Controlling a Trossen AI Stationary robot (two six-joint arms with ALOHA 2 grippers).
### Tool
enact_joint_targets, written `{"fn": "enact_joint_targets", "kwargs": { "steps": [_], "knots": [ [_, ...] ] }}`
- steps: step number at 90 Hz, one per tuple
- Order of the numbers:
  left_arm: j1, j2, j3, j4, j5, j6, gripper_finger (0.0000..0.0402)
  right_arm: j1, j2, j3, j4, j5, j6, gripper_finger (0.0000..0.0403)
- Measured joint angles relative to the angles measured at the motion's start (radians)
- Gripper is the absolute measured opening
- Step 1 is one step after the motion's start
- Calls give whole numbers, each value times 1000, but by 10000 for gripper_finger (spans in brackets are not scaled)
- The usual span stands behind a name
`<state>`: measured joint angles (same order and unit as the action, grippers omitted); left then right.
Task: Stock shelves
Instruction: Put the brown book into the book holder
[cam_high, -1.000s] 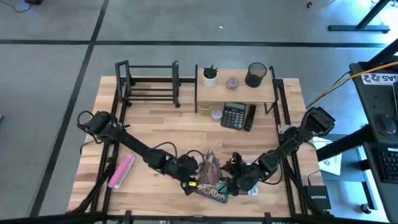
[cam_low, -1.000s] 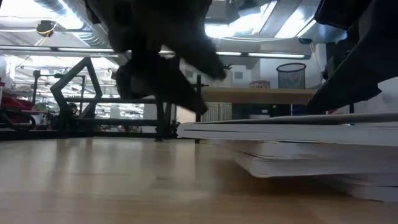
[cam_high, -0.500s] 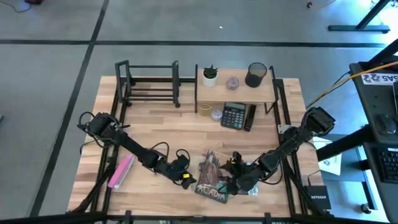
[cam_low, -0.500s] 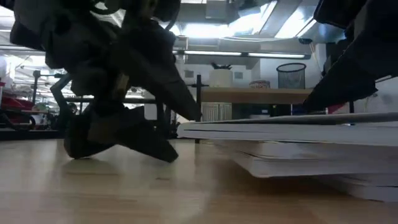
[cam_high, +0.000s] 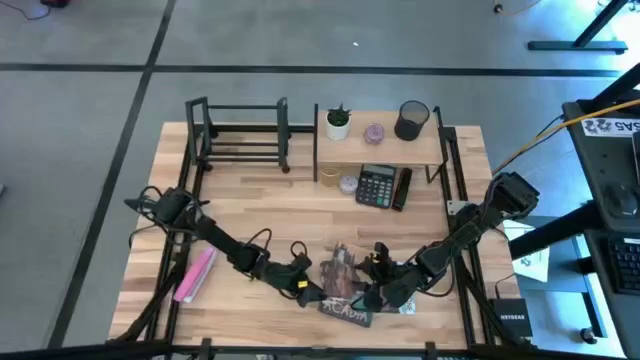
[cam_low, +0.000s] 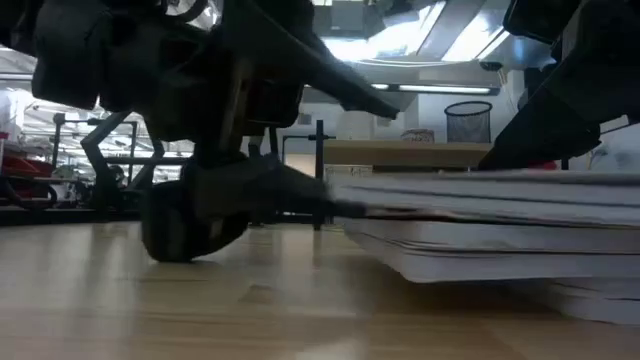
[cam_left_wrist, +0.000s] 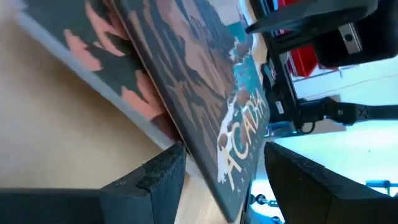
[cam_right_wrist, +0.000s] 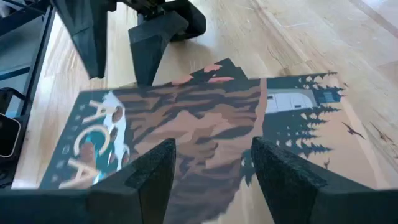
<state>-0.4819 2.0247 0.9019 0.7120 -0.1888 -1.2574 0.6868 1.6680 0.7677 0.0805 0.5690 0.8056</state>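
Observation:
A stack of books lies near the table's front edge, topped by a book (cam_high: 348, 290) with a mountain picture and the word ACADIA (cam_right_wrist: 93, 143). My left gripper (cam_high: 312, 291) is low at the top book's left edge, open, one finger above the cover and one at the edge (cam_low: 332, 205). My right gripper (cam_high: 378, 292) stands open over the book's right part (cam_right_wrist: 214, 162). The wood shelf (cam_high: 380, 148) and the black rack (cam_high: 240, 140) stand at the far side. My left gripper comes level from the table's left. Its lower fingertip (cam_low: 325, 203) meets the top book's left edge (cam_left_wrist: 180, 134), at the gap above the book beneath; the upper finger stands clear of the cover. My right gripper slants down from the right, and a fingertip (cam_low: 495, 158) seems to rest on the top book's cover (cam_right_wrist: 205, 134).
A pink thing (cam_high: 195, 275) lies at the front left. The wood shelf carries a small plant (cam_high: 338, 120), a bowl (cam_high: 374, 132) and a black mesh cup (cam_high: 411, 119); a calculator (cam_high: 377, 185) lies under it. Bare tabletop (cam_high: 270, 200) spreads across the middle.
My left gripper has come down from above the table, drawn back a little to the left, then gone right to the top book's left edge. The top book has shifted slightly toward the table's right edge, and its left edge has risen a little.

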Motion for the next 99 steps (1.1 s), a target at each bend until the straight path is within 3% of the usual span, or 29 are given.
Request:
{"fn": "enact_joint_targets", "kwargs": {
  "steps": [26,46,55,75,99],
  "knots": [
    [17,2,21,-68,11,-12,199,3,-9,8,-29,24,2,198],
    [17,2,21,-77,10,-4,199,7,-30,150,-460,-70,239,198],
    [17,2,21,-91,4,-3,199,7,-11,162,-536,-91,291,198],
    [17,2,21,-101,-24,7,198,6,82,148,-442,-39,284,198],
    [17,2,20,-118,-39,8,198,-53,118,144,-206,7,229,198]
  ]
}}
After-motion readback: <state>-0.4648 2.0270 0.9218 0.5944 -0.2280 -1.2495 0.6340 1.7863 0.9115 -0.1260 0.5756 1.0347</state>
